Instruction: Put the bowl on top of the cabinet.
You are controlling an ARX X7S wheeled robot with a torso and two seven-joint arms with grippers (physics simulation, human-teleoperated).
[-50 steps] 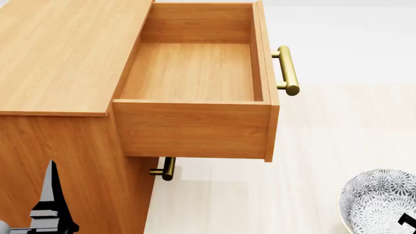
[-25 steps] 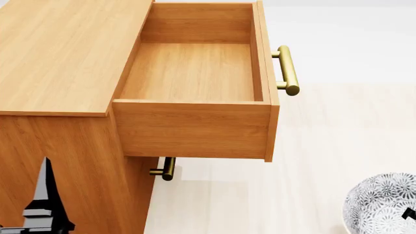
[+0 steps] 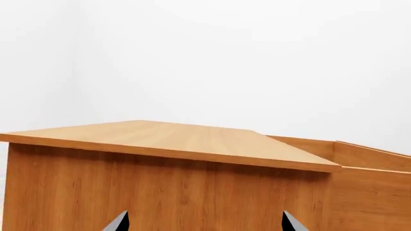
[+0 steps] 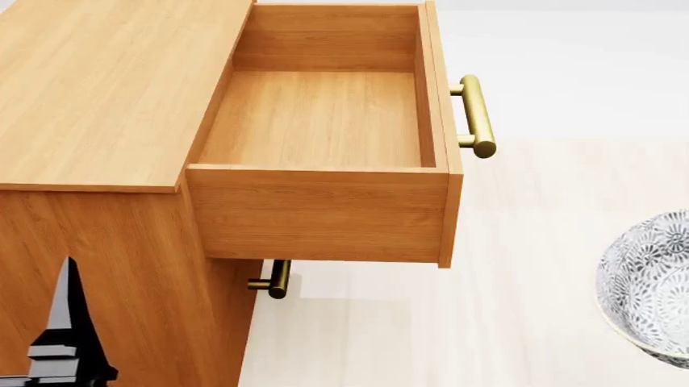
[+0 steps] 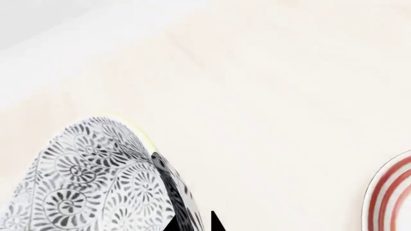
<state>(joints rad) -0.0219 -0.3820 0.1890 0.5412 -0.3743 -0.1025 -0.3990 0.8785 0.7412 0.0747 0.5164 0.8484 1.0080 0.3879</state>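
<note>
My right fingers [image 5: 192,222] pinch the bowl [image 5: 90,180] by its rim, off to the right of the cabinet [image 4: 102,89]. My left fingers [image 3: 204,222] spread wide, tips cut off.

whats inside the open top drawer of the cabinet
Nothing shows inside the open drawer: the head view sees only its bare wooden floor and inner walls. The near front corner, right behind the side wall, is hidden. The bowl is out to the side.

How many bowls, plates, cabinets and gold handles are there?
Bowls: 1, the bowl
Plates: 1, the red-ringed plate
Cabinets: 1, the cabinet
Gold handles: 2, upper handle and lower handle
Total: 5
</note>
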